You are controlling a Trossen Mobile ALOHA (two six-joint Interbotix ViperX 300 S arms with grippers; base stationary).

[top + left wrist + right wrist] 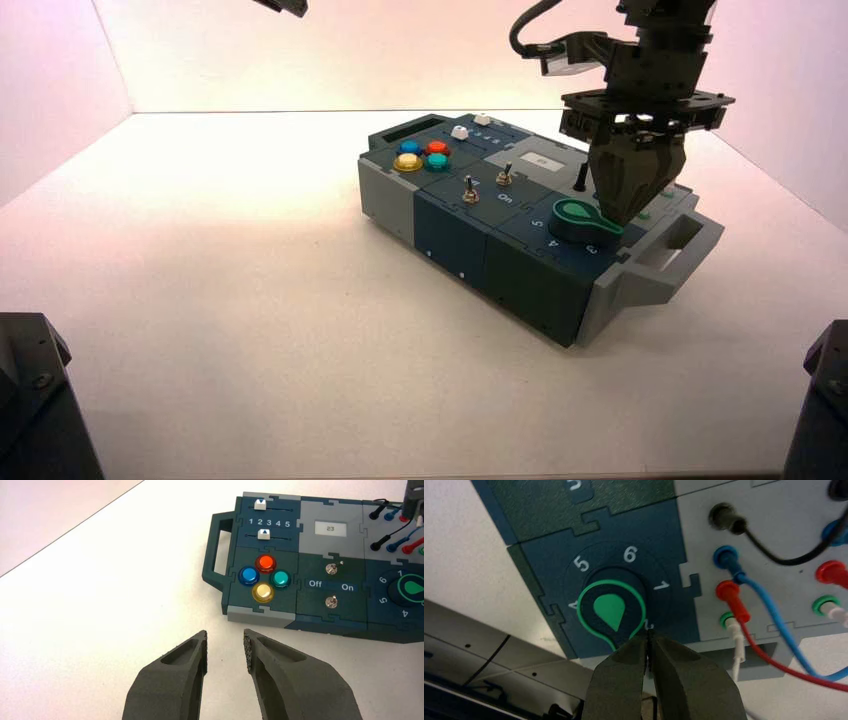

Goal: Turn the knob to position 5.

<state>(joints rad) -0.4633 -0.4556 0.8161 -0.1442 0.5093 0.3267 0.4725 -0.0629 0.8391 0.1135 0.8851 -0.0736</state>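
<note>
The green teardrop knob (610,611) sits in its dark blue dial on the box, also seen in the high view (580,218) and at the edge of the left wrist view (411,588). Its pointer tip points between numerals 4 and 2, away from the white numeral 5 (581,564). My right gripper (647,635) is shut and empty, its tips right beside the pointer tip, partly covering numeral 2. In the high view it hangs over the knob (628,215). My left gripper (226,640) is open and empty, held above the table away from the box.
Red, blue and black wires (744,615) are plugged in beside the dial. Two toggle switches (330,569), four coloured push buttons (265,563) and two white sliders (260,504) take up the rest of the box. A handle (680,250) sticks out near the knob.
</note>
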